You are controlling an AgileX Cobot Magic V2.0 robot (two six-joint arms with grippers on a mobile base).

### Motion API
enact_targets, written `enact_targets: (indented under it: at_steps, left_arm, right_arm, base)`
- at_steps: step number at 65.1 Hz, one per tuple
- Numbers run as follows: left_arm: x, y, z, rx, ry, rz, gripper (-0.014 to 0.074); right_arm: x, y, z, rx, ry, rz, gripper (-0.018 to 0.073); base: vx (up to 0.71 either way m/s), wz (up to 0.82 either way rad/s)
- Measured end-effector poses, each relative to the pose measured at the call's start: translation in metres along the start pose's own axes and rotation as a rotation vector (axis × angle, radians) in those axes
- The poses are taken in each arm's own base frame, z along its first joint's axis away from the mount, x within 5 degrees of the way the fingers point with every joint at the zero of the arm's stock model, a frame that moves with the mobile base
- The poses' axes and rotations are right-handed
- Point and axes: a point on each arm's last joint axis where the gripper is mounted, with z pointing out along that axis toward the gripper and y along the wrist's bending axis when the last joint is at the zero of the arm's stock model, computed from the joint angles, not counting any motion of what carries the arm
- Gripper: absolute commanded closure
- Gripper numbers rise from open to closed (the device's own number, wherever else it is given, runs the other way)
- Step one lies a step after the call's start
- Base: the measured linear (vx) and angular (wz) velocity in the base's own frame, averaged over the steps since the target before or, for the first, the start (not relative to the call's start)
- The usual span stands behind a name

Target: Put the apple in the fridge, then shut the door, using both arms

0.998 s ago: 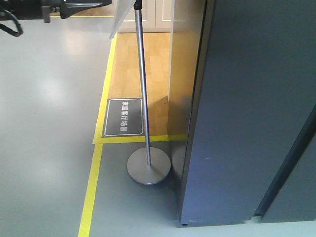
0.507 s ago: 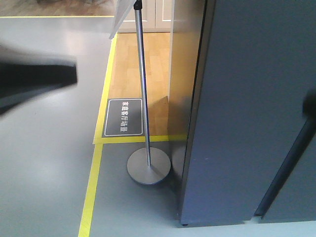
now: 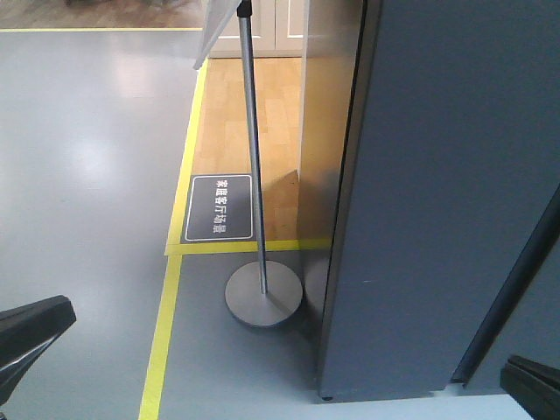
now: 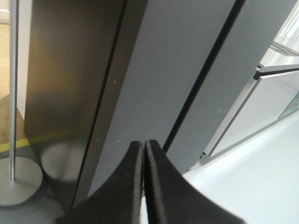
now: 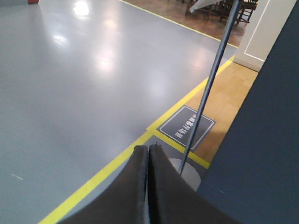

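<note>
**Both arms low beside the shut fridge, apple out of sight**

We cannot find the apple in any view. The tall dark grey fridge (image 3: 437, 201) fills the right of the front view, its flat dark grey door (image 4: 154, 79) lying flush, so the interior is hidden. Of the left gripper (image 4: 144, 182) and the right gripper (image 5: 148, 186) the front view catches only dark slivers at the bottom corners, cut off by the frame. In each wrist view the black jaws are pressed together with nothing between them.

Half a second ago a large blurred dark shape crossed the left of the front view; it has dropped to the lower left corner, and a dark piece has come in at the lower right.

Just beside the fridge stands a slim metal pole on a round grey base (image 3: 263, 297). Behind it a dark floor sign with white lettering (image 3: 220, 207) lies inside yellow floor tape (image 3: 163, 337), on a wooden floor patch (image 3: 262, 114).
</note>
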Motion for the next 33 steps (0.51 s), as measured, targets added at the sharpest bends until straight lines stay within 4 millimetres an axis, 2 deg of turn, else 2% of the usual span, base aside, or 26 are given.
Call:
enact_targets:
  at_steps: [33]
  left_arm:
    - [-0.0001, 0.0, -0.0002, -0.002, -0.002, 0.003, 0.0604]
  right_arm:
    - [-0.0002, 0.0039, -0.0002, -0.042, -0.002, 0.021, 0.0566]
  base:
    - [0.0, 0.0]
